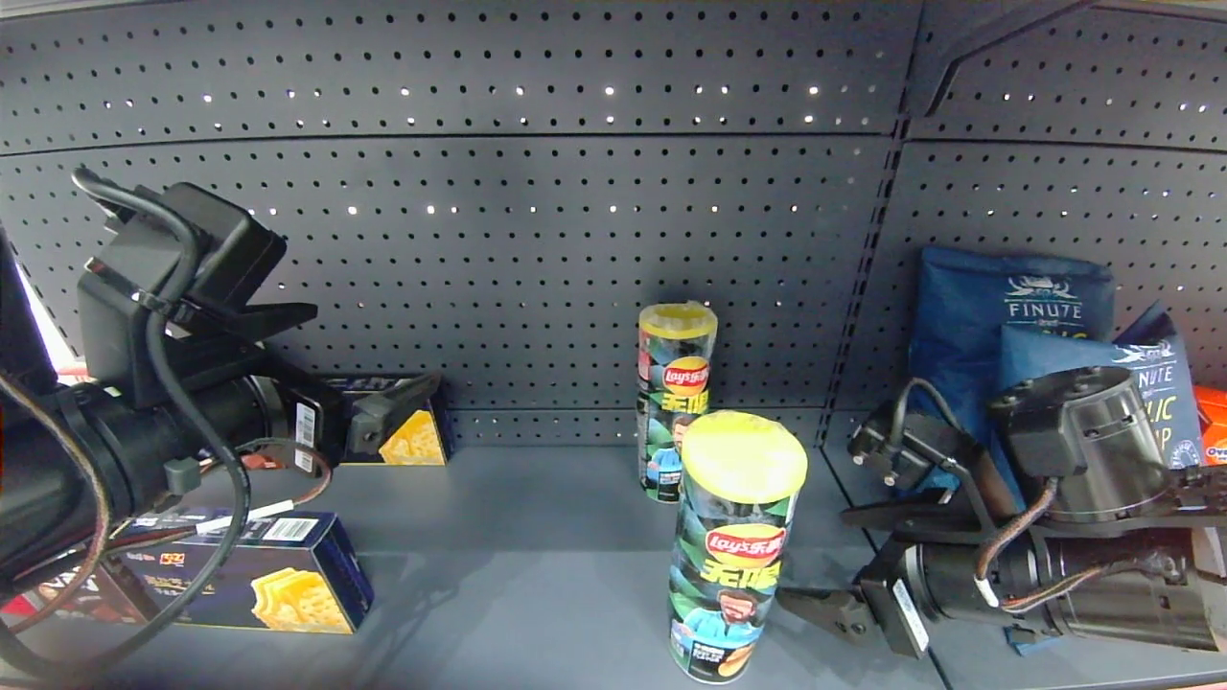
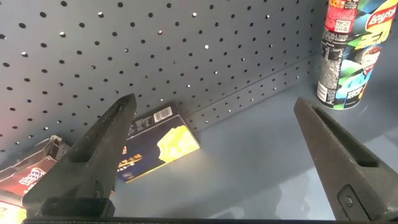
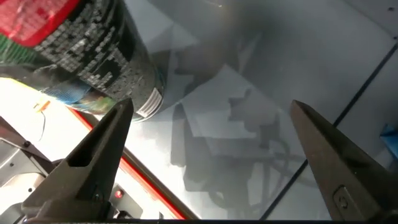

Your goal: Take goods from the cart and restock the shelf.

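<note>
**Desk:** What stands on the shelf (image 1: 537, 537)?

**Photographer:** Two tall chip canisters, both upright, near the middle. The front canister (image 1: 736, 546) sits close to the shelf's front edge. The rear canister (image 1: 676, 402) stands just behind it, toward the pegboard back (image 1: 537, 240). Each has a yellow plastic lid and a green-and-black wrap, with a red-and-yellow logo and a figure in blue near the base.

**Desk:** And the grippers?

**Photographer:** The right gripper (image 3: 211, 106) sits low, just right of the front canister. Its jaws are spread wide with the can outside them, grasping nothing. The left gripper (image 2: 214, 106) hangs at the shelf's left, likewise released, near a blue cracker box (image 2: 158, 146) lying flat by the back wall. A second cracker box (image 1: 278, 575) lies nearer the front, and blue bags (image 1: 997, 316) lean at the right.
</note>
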Robot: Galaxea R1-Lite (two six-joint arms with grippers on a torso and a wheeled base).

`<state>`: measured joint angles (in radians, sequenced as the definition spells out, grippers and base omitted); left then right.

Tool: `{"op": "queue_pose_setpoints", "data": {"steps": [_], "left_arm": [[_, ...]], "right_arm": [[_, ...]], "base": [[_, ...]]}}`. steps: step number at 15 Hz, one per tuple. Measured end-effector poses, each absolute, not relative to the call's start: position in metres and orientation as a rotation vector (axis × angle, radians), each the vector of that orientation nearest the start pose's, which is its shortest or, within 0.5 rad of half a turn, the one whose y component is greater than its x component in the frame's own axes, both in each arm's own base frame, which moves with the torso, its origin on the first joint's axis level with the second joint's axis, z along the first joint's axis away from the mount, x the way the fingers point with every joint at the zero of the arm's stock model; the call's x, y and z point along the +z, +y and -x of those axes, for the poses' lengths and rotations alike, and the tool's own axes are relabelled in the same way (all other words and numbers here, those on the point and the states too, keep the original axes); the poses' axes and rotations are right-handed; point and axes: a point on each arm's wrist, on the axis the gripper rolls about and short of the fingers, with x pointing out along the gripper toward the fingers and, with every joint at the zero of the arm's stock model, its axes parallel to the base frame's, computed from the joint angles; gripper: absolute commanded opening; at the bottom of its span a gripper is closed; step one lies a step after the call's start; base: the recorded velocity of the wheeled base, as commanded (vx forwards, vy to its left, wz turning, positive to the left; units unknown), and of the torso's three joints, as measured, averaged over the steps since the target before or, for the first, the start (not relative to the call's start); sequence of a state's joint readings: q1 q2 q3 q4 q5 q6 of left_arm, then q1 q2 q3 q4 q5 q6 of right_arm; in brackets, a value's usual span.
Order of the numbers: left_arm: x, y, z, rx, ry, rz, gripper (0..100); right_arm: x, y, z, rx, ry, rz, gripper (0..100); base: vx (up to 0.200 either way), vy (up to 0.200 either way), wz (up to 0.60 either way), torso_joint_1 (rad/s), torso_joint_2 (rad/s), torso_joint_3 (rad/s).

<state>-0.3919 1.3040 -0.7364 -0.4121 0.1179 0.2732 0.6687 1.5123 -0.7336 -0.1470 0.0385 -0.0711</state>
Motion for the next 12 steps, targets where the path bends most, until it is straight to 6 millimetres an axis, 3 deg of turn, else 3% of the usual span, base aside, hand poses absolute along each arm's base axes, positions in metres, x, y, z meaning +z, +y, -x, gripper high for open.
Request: {"op": "queue_pose_setpoints", "data": {"steps": [12], "left_arm": [[0.2441, -0.0794, -0.1985, -0.292, 0.092, -0.305, 100]], "right_arm": [[0.1659, 0.1582, -0.1934, 0.715, 0.595, 0.273, 100]], "base": [[0.000, 0.000, 0.00, 0.000, 0.00, 0.000]]}}
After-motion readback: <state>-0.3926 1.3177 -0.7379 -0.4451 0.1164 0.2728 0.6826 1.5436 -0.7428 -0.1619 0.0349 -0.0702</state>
